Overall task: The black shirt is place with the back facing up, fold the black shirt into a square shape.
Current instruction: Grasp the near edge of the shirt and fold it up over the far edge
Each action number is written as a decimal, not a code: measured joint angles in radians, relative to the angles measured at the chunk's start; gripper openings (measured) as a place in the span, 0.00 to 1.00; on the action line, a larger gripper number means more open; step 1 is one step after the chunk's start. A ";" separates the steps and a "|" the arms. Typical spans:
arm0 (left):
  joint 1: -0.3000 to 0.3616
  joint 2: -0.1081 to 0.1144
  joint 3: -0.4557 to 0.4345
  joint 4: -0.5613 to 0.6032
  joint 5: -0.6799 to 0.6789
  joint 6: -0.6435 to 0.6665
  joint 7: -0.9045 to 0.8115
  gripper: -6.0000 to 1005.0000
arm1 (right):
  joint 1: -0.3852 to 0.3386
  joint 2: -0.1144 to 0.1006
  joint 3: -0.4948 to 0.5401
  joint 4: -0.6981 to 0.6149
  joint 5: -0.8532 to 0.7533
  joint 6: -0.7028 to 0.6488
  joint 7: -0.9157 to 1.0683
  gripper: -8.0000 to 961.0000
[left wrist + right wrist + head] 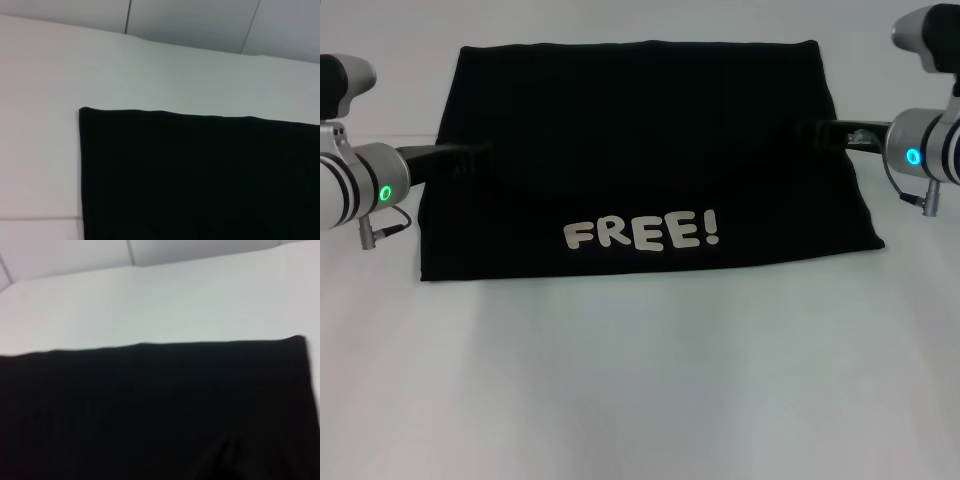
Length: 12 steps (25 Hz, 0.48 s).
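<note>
The black shirt (640, 130) lies on the white table as a wide folded panel. White "FREE!" lettering (642, 232) faces up near its front edge. My left gripper (470, 157) reaches in over the shirt's left side edge, about halfway back. At the opposite side edge, my right gripper (815, 130) hovers above the cloth, black against black. The left wrist view shows only a far corner of the shirt (200, 175), and the right wrist view shows the other far corner of the shirt (150, 405). Neither wrist view shows that arm's own gripper.
White table (640, 380) stretches in front of the shirt and along both sides. Past the shirt's far edge, the tabletop (150, 65) runs back to a pale panelled wall (190, 20).
</note>
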 joint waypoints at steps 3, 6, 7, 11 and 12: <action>0.002 -0.001 0.010 0.022 0.000 0.019 -0.009 0.49 | -0.021 -0.006 -0.003 -0.015 0.070 -0.013 -0.027 0.41; 0.023 0.001 0.011 0.067 0.000 0.106 -0.032 0.63 | -0.054 -0.009 -0.003 -0.049 0.149 -0.062 -0.076 0.54; 0.035 0.000 0.011 0.095 0.000 0.160 -0.049 0.66 | -0.070 -0.011 -0.003 -0.067 0.186 -0.100 -0.093 0.57; 0.088 -0.004 0.012 0.188 0.000 0.382 -0.109 0.77 | -0.128 -0.030 -0.003 -0.112 0.280 -0.241 -0.119 0.70; 0.105 -0.003 0.012 0.211 0.000 0.453 -0.121 0.80 | -0.144 -0.038 -0.003 -0.119 0.295 -0.283 -0.119 0.70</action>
